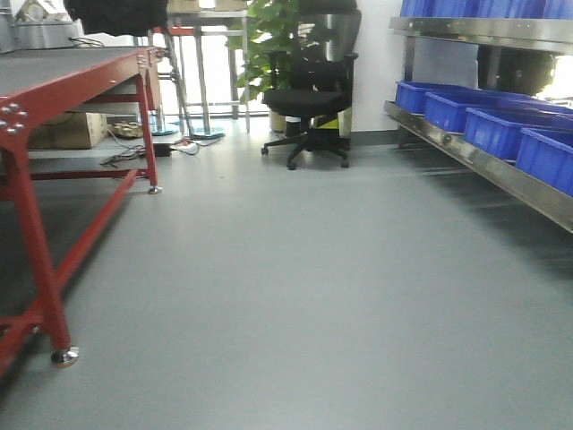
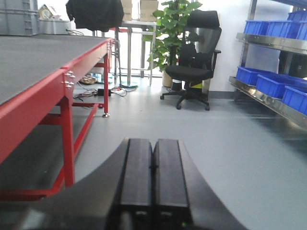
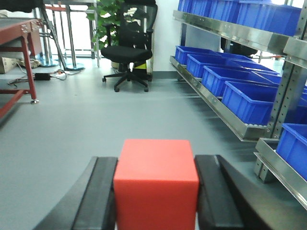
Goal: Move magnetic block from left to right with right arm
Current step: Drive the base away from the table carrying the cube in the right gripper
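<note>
**A:** Where's the block [image 3: 156,187] right now?

**B:** It's between the two black fingers [image 3: 98,191] of the right end effector [image 3: 156,165], which is clamped on its side faces. The right wrist view shows grey floor [image 3: 62,124] out ahead of it. The red-framed surface [image 3: 19,31] is well off at the far left. The left end effector [image 2: 153,177] is pressed together with nothing in it.

**A:** What'd worry you from here?

**B:** Mostly a slip, I'd guess. The faces look smooth and the hold is just two flat pads on two sides. A quick swing or a jerky stop could let it twist or slide out. Then it hits the floor, and a cube like that could tumble off toward the shelf [image 3: 229,122] with the blue bins [image 3: 247,98]. It's also magnetic, so passing close to that steel might tug it. And I can't see the drop spot in any view, so letting go early is a risk too.

**A:** And the block itself?

**B:** It's a bright red cube with plain matte faces and sharp edges. The top is lit a bit lighter than the front. It fills the gap between the fingers, and I can't spot any marks on it.
</note>
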`<state>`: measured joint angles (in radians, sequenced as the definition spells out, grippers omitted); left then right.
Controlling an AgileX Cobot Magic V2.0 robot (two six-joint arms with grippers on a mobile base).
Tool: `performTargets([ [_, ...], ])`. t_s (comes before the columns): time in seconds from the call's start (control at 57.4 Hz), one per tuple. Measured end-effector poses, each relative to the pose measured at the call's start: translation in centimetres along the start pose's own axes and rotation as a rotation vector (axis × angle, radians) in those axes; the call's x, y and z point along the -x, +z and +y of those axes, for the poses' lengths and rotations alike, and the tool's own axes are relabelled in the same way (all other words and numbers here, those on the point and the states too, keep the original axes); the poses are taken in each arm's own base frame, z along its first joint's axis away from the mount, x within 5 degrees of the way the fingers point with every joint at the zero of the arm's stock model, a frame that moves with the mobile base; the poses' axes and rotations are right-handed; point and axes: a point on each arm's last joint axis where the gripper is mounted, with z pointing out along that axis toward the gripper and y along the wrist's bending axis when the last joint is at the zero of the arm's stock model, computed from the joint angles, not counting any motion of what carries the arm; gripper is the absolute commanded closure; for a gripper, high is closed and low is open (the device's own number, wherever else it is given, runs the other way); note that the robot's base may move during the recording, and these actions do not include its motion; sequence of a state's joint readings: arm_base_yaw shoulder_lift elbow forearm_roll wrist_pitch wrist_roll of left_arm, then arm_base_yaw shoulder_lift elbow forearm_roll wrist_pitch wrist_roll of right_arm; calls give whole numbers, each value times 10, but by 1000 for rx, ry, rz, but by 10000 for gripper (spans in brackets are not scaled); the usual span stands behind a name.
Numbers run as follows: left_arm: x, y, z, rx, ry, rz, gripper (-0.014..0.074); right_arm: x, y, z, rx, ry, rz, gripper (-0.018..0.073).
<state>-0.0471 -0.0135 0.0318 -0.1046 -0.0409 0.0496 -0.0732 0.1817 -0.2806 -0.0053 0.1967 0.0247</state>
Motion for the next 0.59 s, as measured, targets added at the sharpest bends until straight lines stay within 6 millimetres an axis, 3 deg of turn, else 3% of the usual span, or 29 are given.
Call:
performTargets([
  [0.592, 0, 0, 0, 0, 0, 0, 722, 0, 0, 0, 1, 5, 4, 307],
])
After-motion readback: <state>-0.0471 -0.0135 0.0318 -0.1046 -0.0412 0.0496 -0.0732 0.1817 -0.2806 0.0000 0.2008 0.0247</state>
